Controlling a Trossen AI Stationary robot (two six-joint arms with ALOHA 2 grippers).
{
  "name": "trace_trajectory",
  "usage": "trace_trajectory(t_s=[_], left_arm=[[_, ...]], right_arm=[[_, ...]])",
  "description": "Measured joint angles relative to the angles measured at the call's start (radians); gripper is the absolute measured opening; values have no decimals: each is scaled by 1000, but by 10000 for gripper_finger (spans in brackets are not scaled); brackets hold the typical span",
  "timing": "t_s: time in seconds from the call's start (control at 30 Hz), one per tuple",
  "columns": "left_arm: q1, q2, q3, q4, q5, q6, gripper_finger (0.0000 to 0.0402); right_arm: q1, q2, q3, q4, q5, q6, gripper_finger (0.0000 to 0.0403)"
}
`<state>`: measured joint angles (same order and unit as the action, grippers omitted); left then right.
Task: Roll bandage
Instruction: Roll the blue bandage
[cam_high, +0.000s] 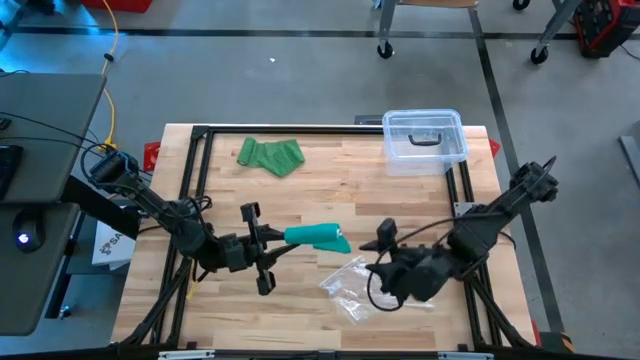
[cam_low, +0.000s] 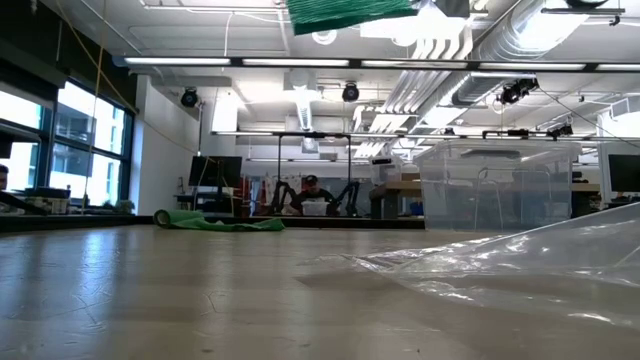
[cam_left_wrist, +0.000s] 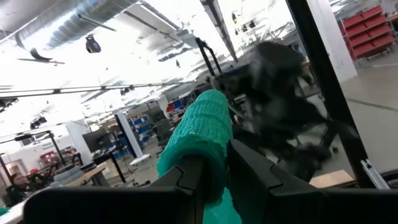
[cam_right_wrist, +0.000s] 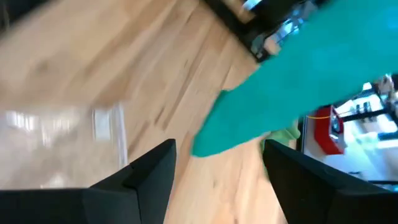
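Note:
A rolled teal-green bandage (cam_high: 318, 237) hangs in the air over the table's middle, and my left gripper (cam_high: 283, 239) is shut on its left end. In the left wrist view the roll (cam_left_wrist: 200, 134) sticks out past my fingers. The low view shows only its underside (cam_low: 345, 12) at the top. My right gripper (cam_high: 378, 240) stands open just right of the roll's free end (cam_right_wrist: 292, 87) and touches nothing. A second green bandage (cam_high: 270, 156) lies loose and crumpled on the table at the far left. My left gripper pinches the roll's left end (cam_left_wrist: 211, 171) between its two fingers (cam_left_wrist: 189, 180). The fingers come nearly level from the table's left and lie along the roll. The roll juts out beyond them toward the table's right, lifted clear of the table.
A clear plastic box (cam_high: 425, 140) stands at the far right. A crumpled clear plastic bag (cam_high: 350, 290) lies on the wood near the front, under and beside my right gripper. A black frame (cam_high: 300, 129) runs round the table top.

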<state>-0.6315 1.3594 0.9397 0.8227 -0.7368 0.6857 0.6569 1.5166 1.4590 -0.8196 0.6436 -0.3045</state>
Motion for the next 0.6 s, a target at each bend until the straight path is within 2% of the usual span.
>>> trace_trajectory(t_s=[0.1, 0.2, 0.27, 0.4, 0.47, 0.6], left_arm=[[0, 0, 10, -4, -1, 13, 58], [0, -1, 14, 0, -2, 24, 58], [0, -1, 14, -1, -4, 20, 58], [0, -1, 14, 0, -6, -12, 58], [0, -1, 14, -1, -6, -20, 58], [0, -1, 14, 8, -6, -20, 58]], right_arm=[[15, 55, 0, -15, -5, -192, 234], [39, 116, 0, -18, 38, -477, 234], [54, 150, 0, -19, 109, -697, 234], [52, 220, -1, -21, 333, -1075, 234], [31, 238, -1, -14, 371, -1166, 234], [-17, 254, -1, -1, 374, -1193, 233]])
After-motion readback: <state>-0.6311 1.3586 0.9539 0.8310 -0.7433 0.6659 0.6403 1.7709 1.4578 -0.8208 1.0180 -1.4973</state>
